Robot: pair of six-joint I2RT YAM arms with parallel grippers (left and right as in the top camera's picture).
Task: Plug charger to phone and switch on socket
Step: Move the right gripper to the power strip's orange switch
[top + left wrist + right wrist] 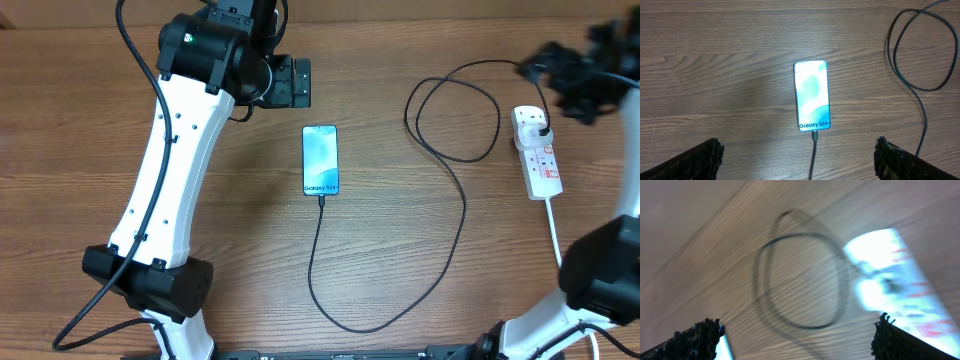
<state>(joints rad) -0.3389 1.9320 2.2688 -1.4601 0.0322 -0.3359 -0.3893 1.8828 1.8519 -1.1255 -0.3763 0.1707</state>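
The phone [320, 160] lies flat mid-table, its light blue screen reading "Galaxy S24+"; it also shows in the left wrist view [812, 96]. The charger cable [455, 160] is plugged into the phone's near end [815, 136] and loops right to a white plug [541, 128] seated in the white socket strip [538, 155]. My left gripper [799, 157] is open and empty, hovering above the phone. My right gripper [797, 335] is open and empty, above the table near the socket [895, 280], which looks blurred there.
The socket's thick white cord [555, 230] runs toward the near right edge. The left arm [170, 170] crosses the left side of the table. The right arm's base [600, 270] stands at the near right.
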